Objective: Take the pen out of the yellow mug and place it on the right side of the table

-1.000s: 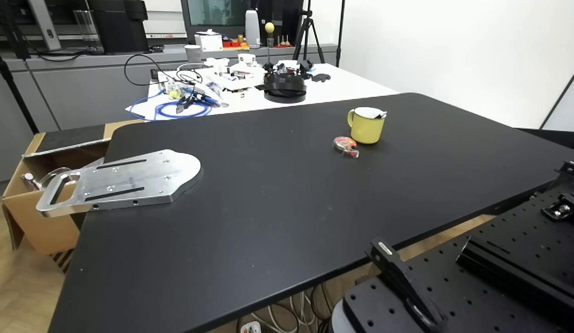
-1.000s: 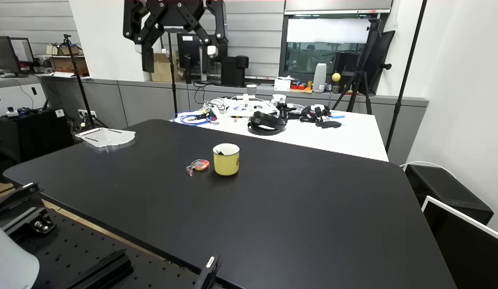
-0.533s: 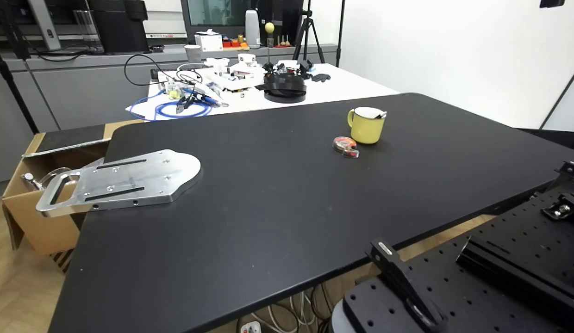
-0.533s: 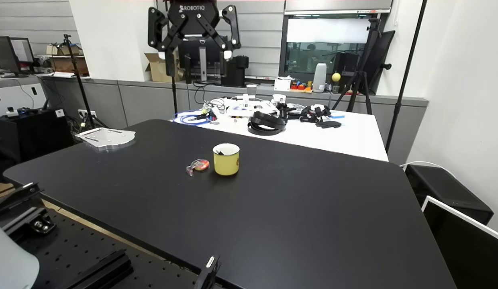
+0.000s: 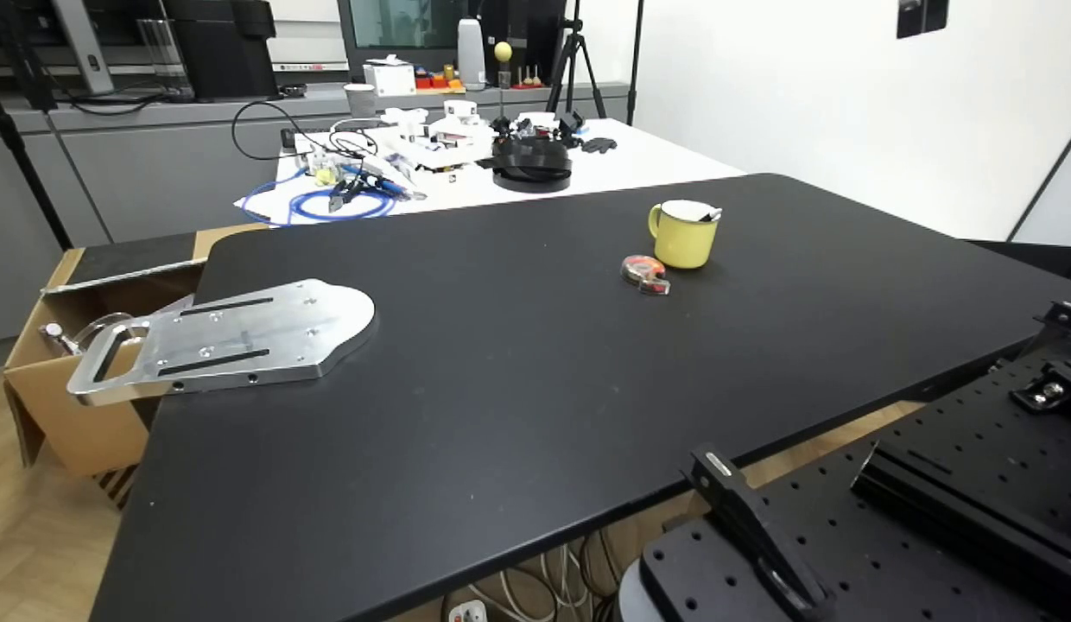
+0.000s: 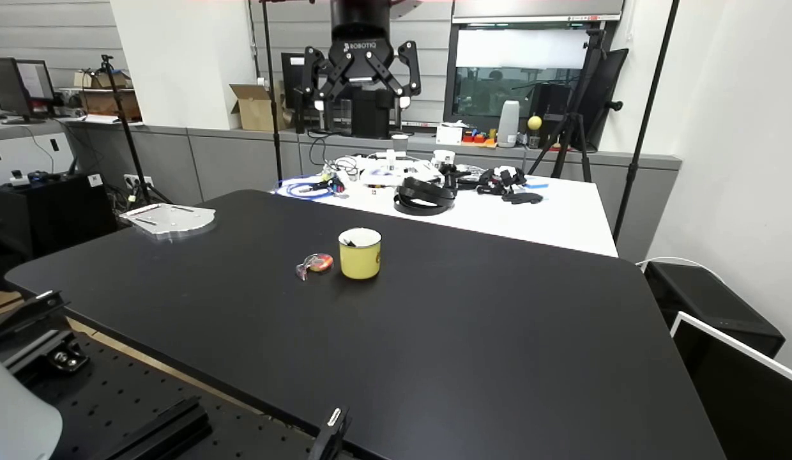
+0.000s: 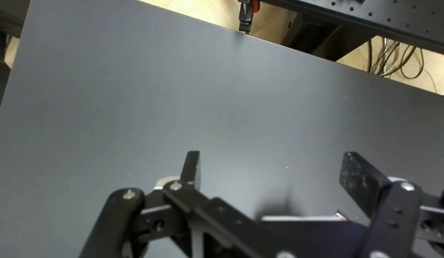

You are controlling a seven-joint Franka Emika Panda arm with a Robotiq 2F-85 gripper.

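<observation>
The yellow mug stands upright on the black table; it also shows in an exterior view. The pen leans in the mug with its short end at the rim, and shows dark inside the mug in an exterior view. My gripper is open and empty, high above the table. Only its fingertips show at the top right of an exterior view. In the wrist view the open fingers frame bare tabletop and a dark shadow; the mug and pen are hidden there.
A small clear-and-red tape dispenser lies close beside the mug, also in an exterior view. A silver metal plate lies at a table edge. A white table with cables and gear stands behind.
My gripper has moved right and come a little lower in an exterior view, looking smaller there. Its fingertips have come into the top right of an exterior view, moving left. Mug and pen have not moved.
</observation>
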